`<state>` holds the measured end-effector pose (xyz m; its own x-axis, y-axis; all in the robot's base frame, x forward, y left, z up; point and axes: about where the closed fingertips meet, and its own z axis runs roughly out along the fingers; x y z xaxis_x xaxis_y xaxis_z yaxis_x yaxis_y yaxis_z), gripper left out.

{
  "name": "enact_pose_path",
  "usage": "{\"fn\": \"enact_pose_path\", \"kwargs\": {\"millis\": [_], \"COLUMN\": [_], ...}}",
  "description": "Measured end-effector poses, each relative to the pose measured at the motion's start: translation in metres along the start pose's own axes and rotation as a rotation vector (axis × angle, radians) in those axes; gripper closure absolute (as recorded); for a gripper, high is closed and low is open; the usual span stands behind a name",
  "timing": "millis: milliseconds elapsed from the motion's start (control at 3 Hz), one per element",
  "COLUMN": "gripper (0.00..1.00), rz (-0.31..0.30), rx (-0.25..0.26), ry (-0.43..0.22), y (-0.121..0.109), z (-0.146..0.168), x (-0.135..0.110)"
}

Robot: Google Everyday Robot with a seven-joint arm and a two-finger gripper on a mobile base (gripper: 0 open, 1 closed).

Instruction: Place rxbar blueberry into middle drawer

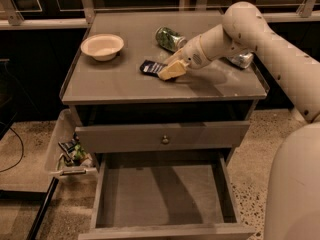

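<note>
Lying on the grey table (pixel 125 86) near a bowl (pixel 102 46) and a can (pixel 169 38), the dark bar (pixel 150 66) has the hand (pixel 172 70) at its end, grip impossible to tell, above an open drawer (pixel 162 196) and speckled floor (pixel 260 149).

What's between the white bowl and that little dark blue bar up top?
Nothing: in the camera view only bare tabletop separates the bowl from the rxbar blueberry. The gripper sits at the bar's other end.

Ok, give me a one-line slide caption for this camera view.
Gripper at the rxbar blueberry on the cabinet top, with the middle drawer pulled open below.
</note>
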<state>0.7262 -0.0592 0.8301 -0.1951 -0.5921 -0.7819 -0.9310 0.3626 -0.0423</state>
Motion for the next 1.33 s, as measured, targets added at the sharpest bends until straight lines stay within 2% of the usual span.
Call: {"fn": "enact_pose_path", "kwargs": {"millis": [333, 667, 1000, 1333], "gripper": [1.0, 1.0, 1.0, 1.0], "rz": [0.0, 0.0, -0.018, -0.048], "rx": [0.0, 0.0, -0.023, -0.02], "ry": [0.0, 0.0, -0.019, -0.07], "y": [0.0, 0.0, 0.011, 0.028], "z": [0.0, 0.0, -0.006, -0.033], "x": [0.0, 0.0, -0.004, -0.007]}}
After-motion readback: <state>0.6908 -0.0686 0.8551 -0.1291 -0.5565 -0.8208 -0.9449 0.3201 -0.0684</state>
